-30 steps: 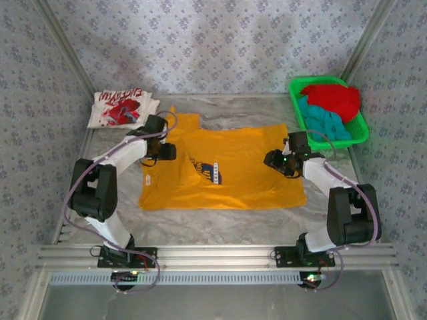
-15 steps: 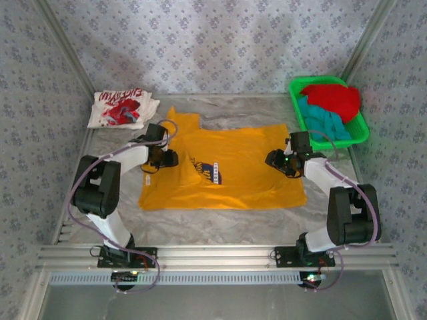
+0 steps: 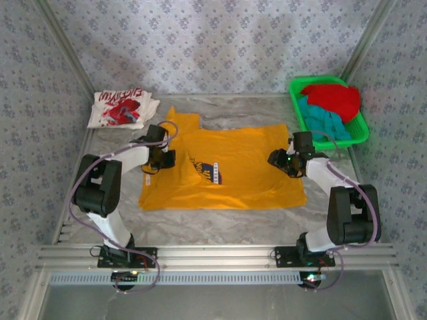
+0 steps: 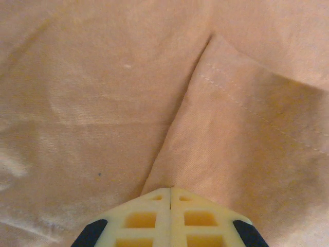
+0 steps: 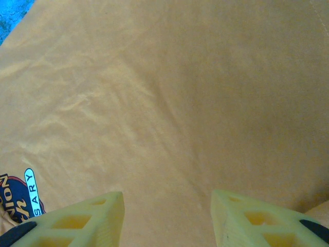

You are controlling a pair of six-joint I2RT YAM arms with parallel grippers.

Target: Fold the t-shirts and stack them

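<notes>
Left of the tabletop's middle the left gripper is pinching, fingers together, what seems a thin ridge of the yellow-orange cloth t-shirt lying across the middle; so shallow a bite is risking the cloth slipping out. The right gripper is hovering, fingers apart, over the shirt's right part, so a one-sided pull could be skewing the fold. The dark blue chest print is showing "ION" and "SARY".

left hand cut off by bottom edge; whether yellow-orange t-shirt pinched, unclear. chest print cropped at corner. teal t-shirt half buried under red t-shirt.
</notes>
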